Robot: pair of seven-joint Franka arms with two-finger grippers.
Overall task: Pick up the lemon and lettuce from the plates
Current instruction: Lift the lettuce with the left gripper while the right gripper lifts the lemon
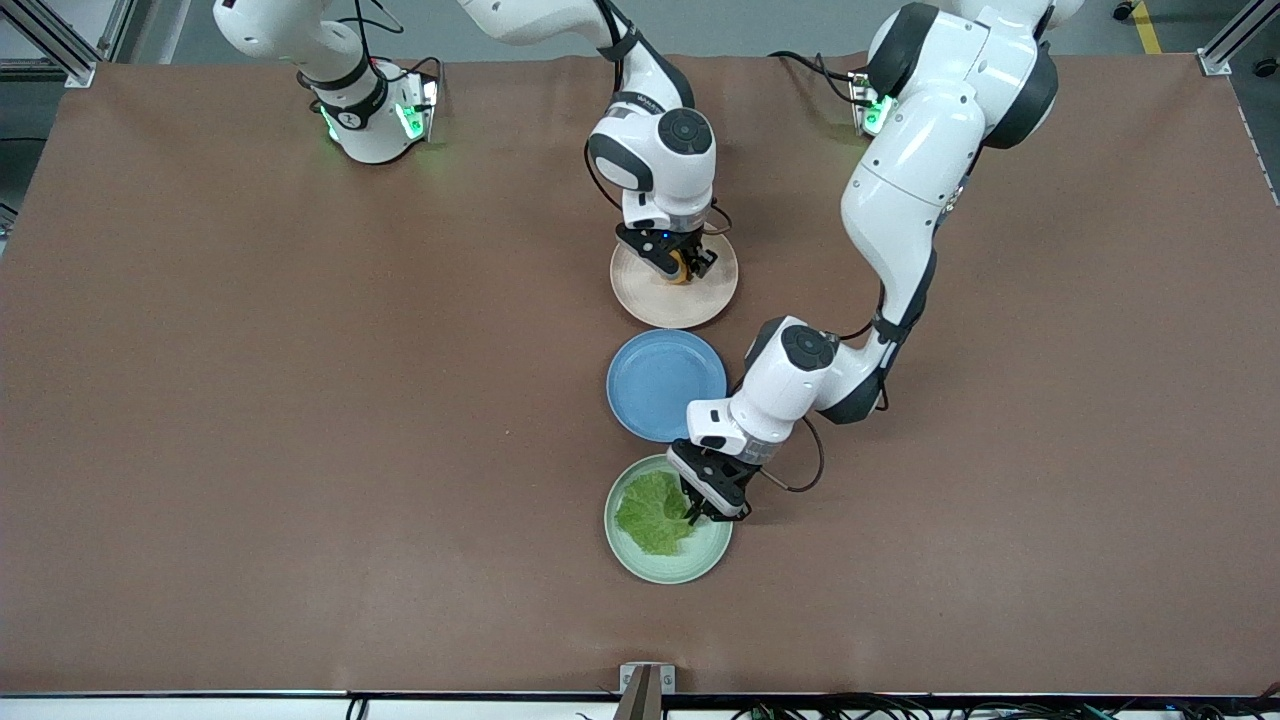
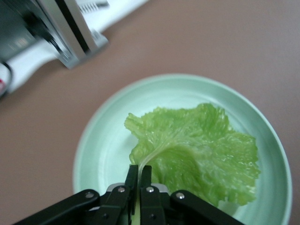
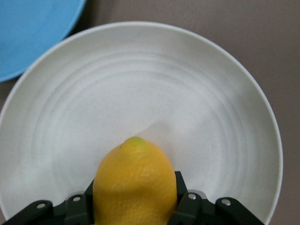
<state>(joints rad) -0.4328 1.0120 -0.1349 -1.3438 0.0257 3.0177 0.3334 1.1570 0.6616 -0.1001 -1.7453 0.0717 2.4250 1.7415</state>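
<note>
The left gripper point(image 2: 139, 180) pinches only the lettuce point(image 2: 197, 152) stem (it may tear), while the right gripper point(image 3: 136, 197) clamps the lemon point(image 3: 135, 183).

A wide brown matte table cover point(image 1: 250, 400) fills the scene. Silver aluminium frame rails point(image 1: 60, 40) stand at its corners farthest from the front camera, on grey floor point(image 1: 760, 25).

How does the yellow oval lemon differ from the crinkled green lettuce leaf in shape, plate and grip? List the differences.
The yellow oval lemon is rounded and bulky; the crinkled green lettuce leaf is flat and ruffled. The lemon is at the beige plate, the lettuce on the mint green plate. The right gripper spans the lemon's sides; the left gripper pinches the leaf's pale stem. Both are gripped.
</note>
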